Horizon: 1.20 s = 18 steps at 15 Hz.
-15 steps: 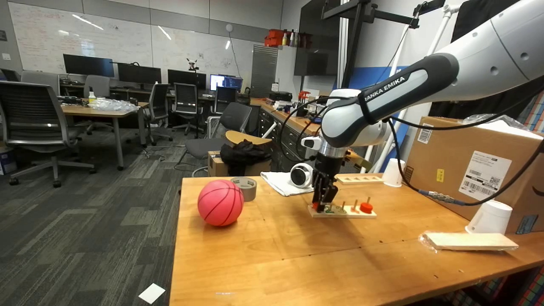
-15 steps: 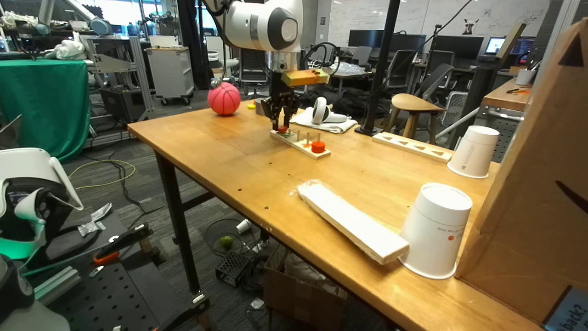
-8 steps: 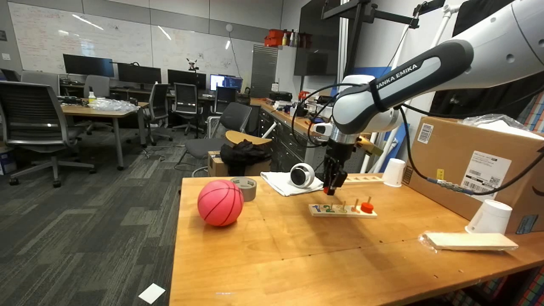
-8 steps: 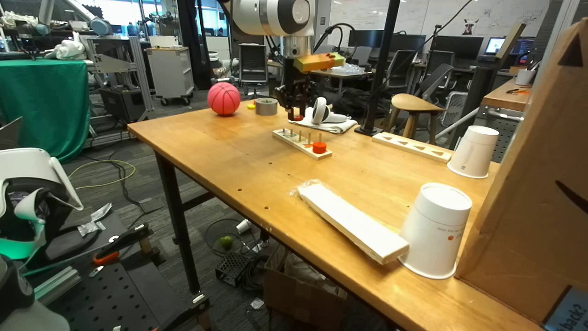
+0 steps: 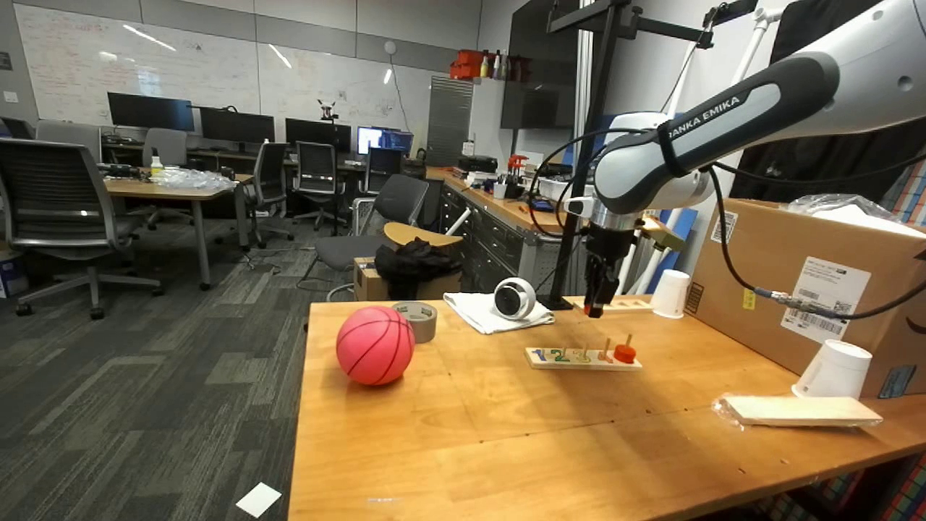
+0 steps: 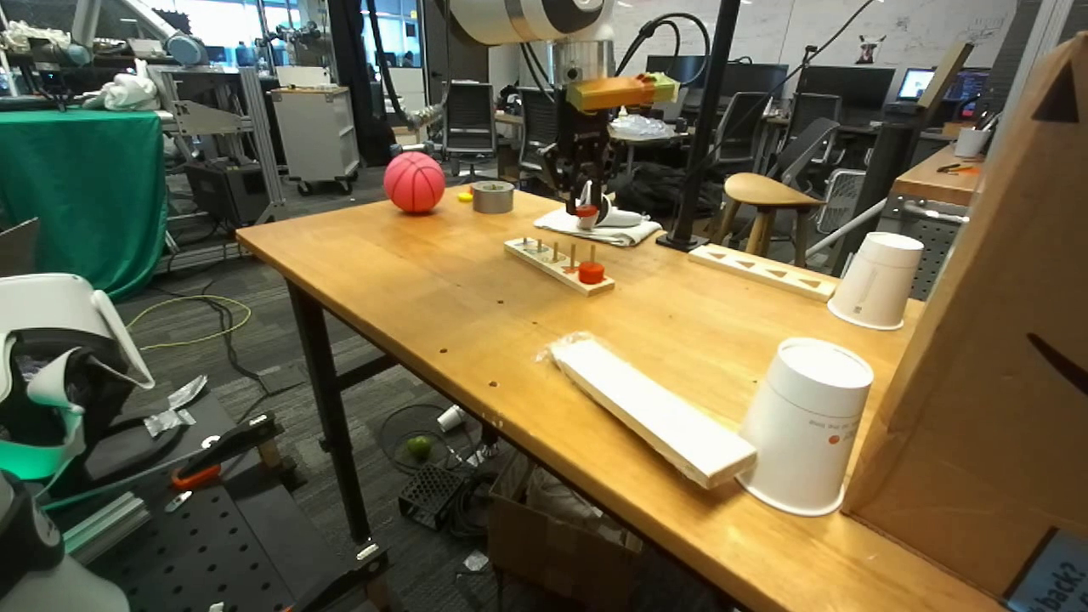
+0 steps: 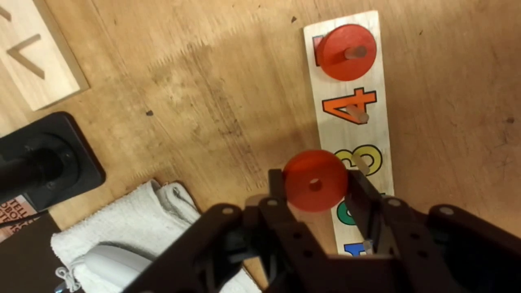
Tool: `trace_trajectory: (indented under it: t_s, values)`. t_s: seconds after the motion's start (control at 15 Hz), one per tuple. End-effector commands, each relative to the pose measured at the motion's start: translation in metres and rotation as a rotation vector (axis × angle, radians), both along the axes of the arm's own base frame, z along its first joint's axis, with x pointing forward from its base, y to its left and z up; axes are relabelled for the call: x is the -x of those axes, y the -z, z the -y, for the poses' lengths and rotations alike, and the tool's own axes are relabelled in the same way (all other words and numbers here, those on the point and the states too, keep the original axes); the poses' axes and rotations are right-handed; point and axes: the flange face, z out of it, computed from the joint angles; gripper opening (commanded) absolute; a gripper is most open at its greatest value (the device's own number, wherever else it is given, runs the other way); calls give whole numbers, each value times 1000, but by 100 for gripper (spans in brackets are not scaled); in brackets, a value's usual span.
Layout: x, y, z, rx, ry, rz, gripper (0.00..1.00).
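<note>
We read "EMIKA" on the arm [image 5: 731, 119]; its gripper [image 7: 314, 181] pinches a red disc [image 7: 315, 169], clear of the numbered pegboard [image 7: 350, 134].

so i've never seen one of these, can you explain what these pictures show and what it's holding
The machine is a single jointed robot arm that ends in a black tool. Two cameras stand away from the robot and look across the scene. The close-up comes from a camera on the robot's wrist, which is why the tool fills much of its lower part.

On the wooden table are a peg board with painted numbers, a pink ball, a roll of tape, a white cloth, two upside-down white cups and a cardboard box, among other things.

The tool is closed on a red disc with a hole in its middle, held above the table. A second red disc sits on the board's end peg.
</note>
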Motion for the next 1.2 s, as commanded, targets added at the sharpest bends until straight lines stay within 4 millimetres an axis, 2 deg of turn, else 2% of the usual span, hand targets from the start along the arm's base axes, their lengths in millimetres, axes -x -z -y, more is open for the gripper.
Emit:
trace_trajectory:
  t_s: [0.0,0.27,0.53,0.87,1.13]
  values:
    - [20,-20,6,20,59,-14,17]
    - [36,-20,14,23,119,-39,17]
    - [47,-12,34,7,184,-48,17]
    - [50,-1,57,-11,222,-52,17]
    - [47,5,56,-35,219,-33,17]
